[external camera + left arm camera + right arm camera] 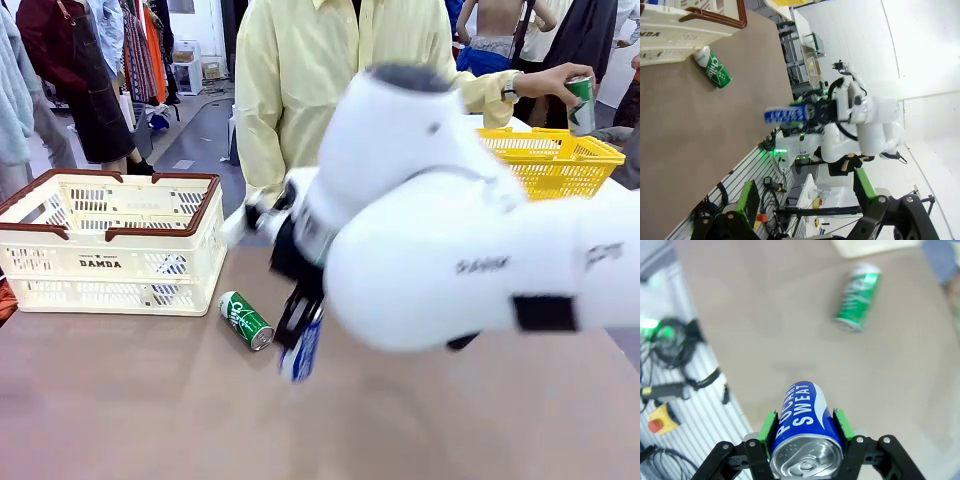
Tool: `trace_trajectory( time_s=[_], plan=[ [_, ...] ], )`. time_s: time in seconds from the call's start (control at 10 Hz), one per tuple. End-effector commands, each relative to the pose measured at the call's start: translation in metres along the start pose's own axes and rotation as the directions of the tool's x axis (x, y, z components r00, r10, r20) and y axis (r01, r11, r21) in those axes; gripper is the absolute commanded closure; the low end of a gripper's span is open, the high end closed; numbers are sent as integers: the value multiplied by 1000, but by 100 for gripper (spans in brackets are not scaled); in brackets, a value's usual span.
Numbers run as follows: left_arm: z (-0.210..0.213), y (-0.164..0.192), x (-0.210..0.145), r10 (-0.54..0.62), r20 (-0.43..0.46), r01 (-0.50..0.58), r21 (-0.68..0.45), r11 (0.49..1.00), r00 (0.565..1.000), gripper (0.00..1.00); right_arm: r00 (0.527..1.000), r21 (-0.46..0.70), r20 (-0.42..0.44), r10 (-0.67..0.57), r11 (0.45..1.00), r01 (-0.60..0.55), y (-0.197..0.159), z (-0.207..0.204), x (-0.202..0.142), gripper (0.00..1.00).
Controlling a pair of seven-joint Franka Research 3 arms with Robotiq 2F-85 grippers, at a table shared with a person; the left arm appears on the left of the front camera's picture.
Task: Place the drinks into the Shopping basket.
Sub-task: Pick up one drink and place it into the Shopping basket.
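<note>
My right gripper [300,335] hangs well above the table's middle, shut on a blue can with white lettering [305,355]; its green pads clamp the blue can [804,426] on both sides. A green can [246,320] lies on its side on the brown table, just to the right of the cream Shopping basket [100,262] at the left. The person across the table holds another green can [580,104] up at the far right. In the left wrist view my left gripper [805,192] stands open and holds nothing, well away from the lying green can [714,67], the blue can [786,115] and the Shopping basket [685,27].
A yellow mesh basket [552,160] stands at the back right, below the person's raised hand. My right arm [450,230] reaches across the middle of the table, large and blurred. The table's near side is bare brown surface.
</note>
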State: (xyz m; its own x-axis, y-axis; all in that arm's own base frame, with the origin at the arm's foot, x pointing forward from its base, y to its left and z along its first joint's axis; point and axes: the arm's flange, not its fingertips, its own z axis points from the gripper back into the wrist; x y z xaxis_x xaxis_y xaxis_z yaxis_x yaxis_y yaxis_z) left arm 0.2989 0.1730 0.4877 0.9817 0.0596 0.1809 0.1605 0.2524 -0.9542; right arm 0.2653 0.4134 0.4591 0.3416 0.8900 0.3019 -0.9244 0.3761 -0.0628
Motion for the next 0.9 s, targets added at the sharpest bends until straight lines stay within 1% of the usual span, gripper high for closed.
trace_trajectory(
  time_s=[0.0, 0.1, 0.3, 0.5, 0.7, 0.8],
  plan=[
    [-1, -2, -4, 5, -4, -5, -5, 1000, 1000, 0, 998, 137, -36, 52, 990, -46, 15, -29, -4, 100],
    [-1, -2, -4, 5, -4, -5, -5, 1000, 1000, 0, 998, 171, -36, 59, 984, -52, 28, -45, -7, 100],
    [-1, -2, -4, 5, -4, -5, -5, 1000, 1000, 0, 992, 249, -56, 115, 963, -98, 46, -75, -11, 100],
    [-1, -2, -4, 5, -4, -5, -5, 1000, 1000, 0, 993, 228, -7, 114, 968, -110, 48, -92, -7, 100],
    [-1, -2, -4, 5, -4, -5, -5, 1000, 1000, 0, 993, 136, 64, 95, 985, -103, 46, -100, 1, 100],
    [-1, -2, -4, 5, -4, -5, -5, 1000, 1000, 0, 993, 88, 71, 92, 991, -98, 41, -100, 5, 100]
  ],
)
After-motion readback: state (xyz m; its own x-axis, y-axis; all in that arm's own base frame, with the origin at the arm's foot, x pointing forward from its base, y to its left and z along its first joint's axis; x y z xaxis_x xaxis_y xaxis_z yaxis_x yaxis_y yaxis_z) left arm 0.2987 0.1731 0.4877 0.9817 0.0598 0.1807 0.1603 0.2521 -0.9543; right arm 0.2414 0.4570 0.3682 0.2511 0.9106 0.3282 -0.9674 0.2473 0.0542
